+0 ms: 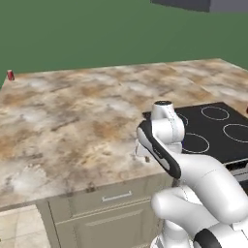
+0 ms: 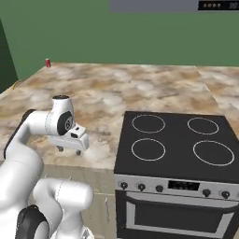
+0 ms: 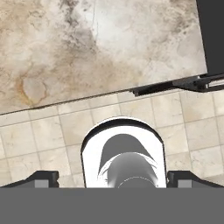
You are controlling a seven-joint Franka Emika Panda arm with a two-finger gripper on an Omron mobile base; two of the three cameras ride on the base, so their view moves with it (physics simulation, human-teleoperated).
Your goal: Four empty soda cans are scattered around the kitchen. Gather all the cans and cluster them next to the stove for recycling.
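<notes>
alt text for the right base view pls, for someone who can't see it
A white robot arm's open, empty tool hangs over a marble counter left of a black stove; one red soda can stands at the counter's far left corner.

Glossy white arm [image 1: 193, 179] built of rounded, bulging segments. Black bands and dark round caps at joints. Grey disc set into the wrist. Small boxy white hand [image 2: 70, 148] with dark trim and stubby tips.

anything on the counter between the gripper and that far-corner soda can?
Nothing: bare marbled counter from the open gripper to the soda can, clearest in the right base view.
</notes>
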